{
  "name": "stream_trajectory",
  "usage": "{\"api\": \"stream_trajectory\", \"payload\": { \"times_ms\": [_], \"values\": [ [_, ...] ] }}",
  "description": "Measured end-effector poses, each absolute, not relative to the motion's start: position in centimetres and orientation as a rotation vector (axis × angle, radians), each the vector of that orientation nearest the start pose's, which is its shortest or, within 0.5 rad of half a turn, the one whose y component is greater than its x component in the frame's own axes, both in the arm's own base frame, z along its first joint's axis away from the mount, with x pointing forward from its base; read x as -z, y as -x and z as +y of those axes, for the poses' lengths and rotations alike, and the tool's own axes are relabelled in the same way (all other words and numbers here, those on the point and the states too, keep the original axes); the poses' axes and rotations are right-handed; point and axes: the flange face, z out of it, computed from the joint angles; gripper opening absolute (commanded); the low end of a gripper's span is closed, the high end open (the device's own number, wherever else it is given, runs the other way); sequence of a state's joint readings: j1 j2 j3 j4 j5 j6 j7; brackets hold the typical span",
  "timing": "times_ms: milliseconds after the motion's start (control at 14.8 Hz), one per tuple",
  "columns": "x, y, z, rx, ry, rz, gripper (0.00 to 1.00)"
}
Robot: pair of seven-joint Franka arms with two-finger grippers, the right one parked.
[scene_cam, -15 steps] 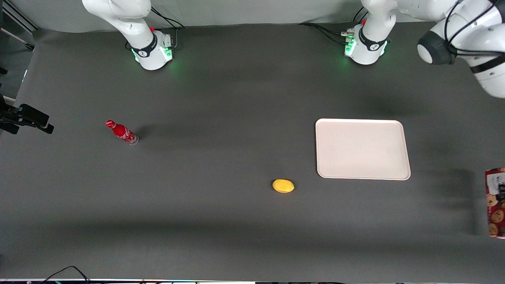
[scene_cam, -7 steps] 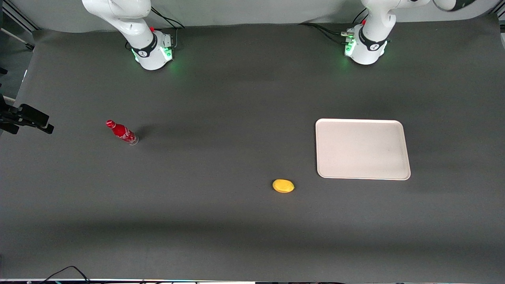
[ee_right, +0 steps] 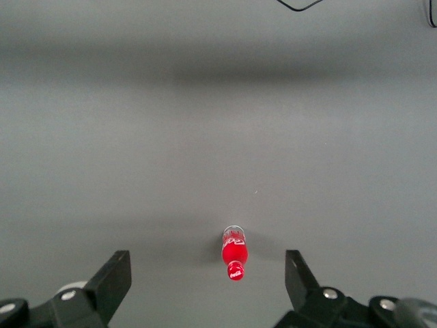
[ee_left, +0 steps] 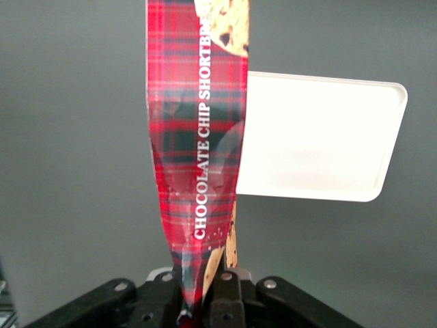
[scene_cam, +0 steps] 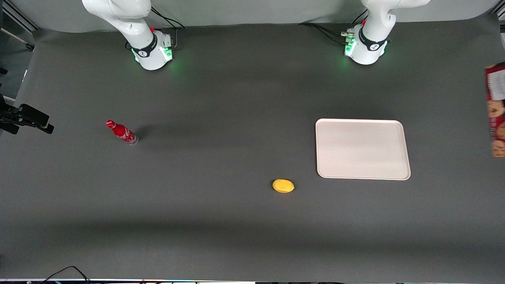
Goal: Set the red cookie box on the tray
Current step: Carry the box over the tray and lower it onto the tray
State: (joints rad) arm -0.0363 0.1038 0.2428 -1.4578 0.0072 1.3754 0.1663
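The red cookie box (scene_cam: pixel 496 110) shows at the very edge of the front view, toward the working arm's end of the table, beside the tray (scene_cam: pixel 362 149) and clear of it. In the left wrist view my left gripper (ee_left: pixel 201 287) is shut on one end of the red cookie box (ee_left: pixel 198 137), whose tartan side reads "chocolate chip shortbread". The box hangs well above the table. The pale tray (ee_left: pixel 321 137) lies flat below with nothing on it, and the box covers one of its edges from this view. The gripper itself is outside the front view.
A small red bottle (scene_cam: pixel 122 133) lies toward the parked arm's end of the table. A yellow lemon-like object (scene_cam: pixel 283 185) sits nearer the front camera than the tray. A black device (scene_cam: pixel 25 118) juts in at the parked arm's end.
A second ago the box was at the frame edge nearer the front camera. It left the view, then came back at the same edge, farther from the camera. The arm has left the front view.
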Motion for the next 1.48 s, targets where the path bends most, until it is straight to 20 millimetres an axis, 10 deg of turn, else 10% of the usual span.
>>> {"api": "stream_trajectory", "payload": {
  "times_ms": [404,607,944,1079,1281,1483],
  "values": [
    [-39.4,-52.9,9.2,-0.298,3.135,-0.048,0.00],
    [-32.0,-50.5,7.3,-0.225,3.131,-0.033,0.00],
    [-26.4,-51.6,3.9,-0.099,3.117,0.042,0.00],
    [-24.0,-51.9,3.9,-0.083,3.111,0.044,0.92],
    [-22.7,-52.0,4.0,-0.097,3.107,0.044,1.00],
    [-25.6,-53.4,4.2,-0.091,3.110,0.039,1.00]
  ]
}}
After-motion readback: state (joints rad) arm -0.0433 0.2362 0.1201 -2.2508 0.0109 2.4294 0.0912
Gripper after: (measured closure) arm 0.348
